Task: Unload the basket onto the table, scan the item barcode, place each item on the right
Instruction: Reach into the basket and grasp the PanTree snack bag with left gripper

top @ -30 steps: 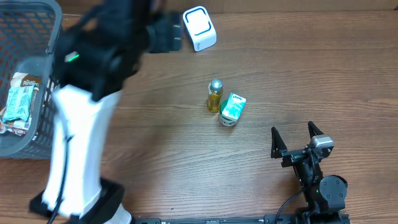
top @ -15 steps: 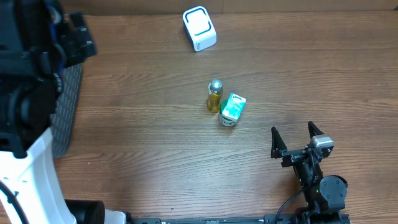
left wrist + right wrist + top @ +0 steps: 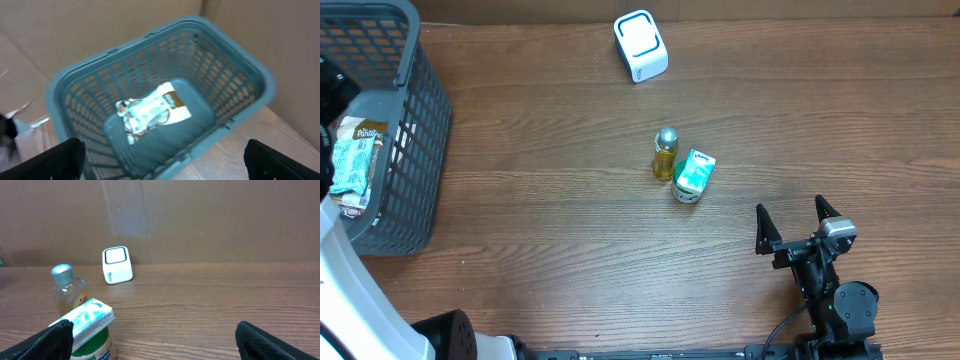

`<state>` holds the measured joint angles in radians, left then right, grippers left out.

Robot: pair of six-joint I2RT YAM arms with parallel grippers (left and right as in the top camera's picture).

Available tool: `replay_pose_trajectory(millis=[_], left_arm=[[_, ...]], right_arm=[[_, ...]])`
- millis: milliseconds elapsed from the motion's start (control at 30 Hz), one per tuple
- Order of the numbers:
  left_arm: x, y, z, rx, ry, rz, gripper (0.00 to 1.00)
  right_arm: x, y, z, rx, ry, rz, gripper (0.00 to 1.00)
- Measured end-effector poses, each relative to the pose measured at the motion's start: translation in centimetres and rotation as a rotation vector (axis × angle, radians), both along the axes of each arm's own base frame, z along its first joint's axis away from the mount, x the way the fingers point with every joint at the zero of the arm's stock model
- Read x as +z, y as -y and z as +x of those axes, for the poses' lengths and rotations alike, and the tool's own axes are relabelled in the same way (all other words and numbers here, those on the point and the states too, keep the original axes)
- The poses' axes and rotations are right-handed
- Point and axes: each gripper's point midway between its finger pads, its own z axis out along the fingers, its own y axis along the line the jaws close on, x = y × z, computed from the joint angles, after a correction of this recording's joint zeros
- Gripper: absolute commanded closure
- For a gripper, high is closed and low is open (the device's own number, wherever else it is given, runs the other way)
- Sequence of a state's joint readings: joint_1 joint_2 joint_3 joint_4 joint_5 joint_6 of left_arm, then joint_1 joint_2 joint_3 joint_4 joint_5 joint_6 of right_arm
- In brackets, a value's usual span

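A white box-shaped scanner (image 3: 640, 45) (image 3: 117, 265) stands at the far side of the table. Mid-table, a small yellow bottle with a silver cap (image 3: 665, 153) (image 3: 67, 292) stands next to a green tub with a white-and-teal pack on top (image 3: 694, 176) (image 3: 90, 330). No barcode shows on either. My right gripper (image 3: 798, 222) (image 3: 155, 342) rests open near the front edge, right of the tub, with nothing in it. My left gripper (image 3: 162, 162) hangs open and empty above the basket (image 3: 240, 75), looking down on a snack packet (image 3: 152, 112) (image 3: 350, 160).
The grey mesh basket (image 3: 420, 120) fills the table's left end. The left arm's white body (image 3: 350, 300) rises at the bottom left corner. A cardboard wall (image 3: 200, 215) backs the table behind the scanner.
The left arm has swung left from over the table's back to beyond the basket, which now shows uncovered. The right arm, bottle, tub and scanner have not moved.
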<state>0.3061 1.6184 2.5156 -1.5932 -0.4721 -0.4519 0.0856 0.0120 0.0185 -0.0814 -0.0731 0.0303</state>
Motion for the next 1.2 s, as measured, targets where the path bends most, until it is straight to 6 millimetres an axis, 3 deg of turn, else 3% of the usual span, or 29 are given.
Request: replay_pose_trajectory(millis=[233,567,900,1200], left_arm=[[-2.7,-4.2,-0.3,0.141,-0.073,-0.04,0.0],[-9.0,-8.4,2.7,0.155,-0.3,-0.08,0.0],[-18.1,-10.2,6.9,-0.002,-0.618,-0.141,0.0],[-26.1,-12.0,7.6,-0.057,-0.837,-0.241,0.0]], right_arm=[[0.0,0.0,0.0,0.0,0.0,0.0,0.0],[0.0,0.0,0.0,0.0,0.0,0.0,0.0],[0.0,0.0,0.0,0.0,0.0,0.0,0.0],[0.0,0.0,0.0,0.0,-0.001,0.0,0.0]])
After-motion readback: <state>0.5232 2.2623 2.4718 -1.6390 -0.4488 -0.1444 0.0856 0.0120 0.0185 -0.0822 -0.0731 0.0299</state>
